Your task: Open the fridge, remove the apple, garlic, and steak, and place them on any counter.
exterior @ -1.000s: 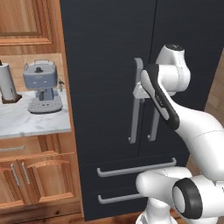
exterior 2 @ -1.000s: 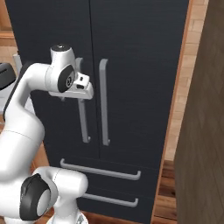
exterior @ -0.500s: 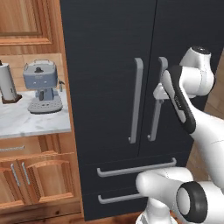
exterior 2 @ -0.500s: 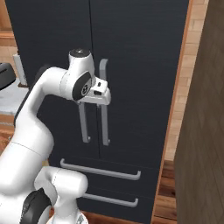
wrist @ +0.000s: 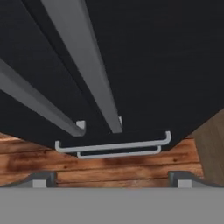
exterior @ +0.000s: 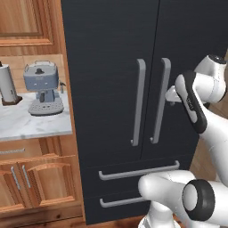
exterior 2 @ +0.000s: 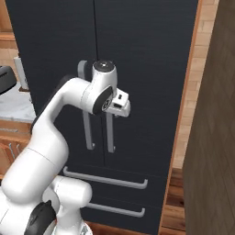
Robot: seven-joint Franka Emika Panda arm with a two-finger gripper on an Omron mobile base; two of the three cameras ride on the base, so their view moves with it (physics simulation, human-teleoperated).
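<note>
Over to the hand's far left sits the marble tabletop [exterior: 31,122], carrying a grey coffee machine [exterior: 43,88] and a paper-towel roll [exterior: 8,84], all well apart from the action. Closer in, still left of the hand, hangs the left door handle [exterior: 138,102] of the black fridge [exterior: 111,53], both doors flat shut. And here's the mover: a second ago the hand [exterior: 171,95] was hanging by the left bar, and now it has swept across to the right door handle [exterior: 160,100], with its white tip just beside that bar, near its upper half. From the right base camera the hand [exterior 2: 120,103] pokes out past the wrist in front of the right-hand door.

Down the wrist camera, the two grey bars run away below the hand, the nearer bar [wrist: 83,61] dead ahead between the finger tips [wrist: 41,179], which stand as wide as they go with nothing held. The two drawer pulls [wrist: 113,146] show far down at the bottom.

So it looks lined up for the grab, not yet on the bar. Apple, garlic and steak? Presumably behind those shut doors, unseen. Next call, I'd say: ease forward, straddle that right bar, close, pull.
</note>
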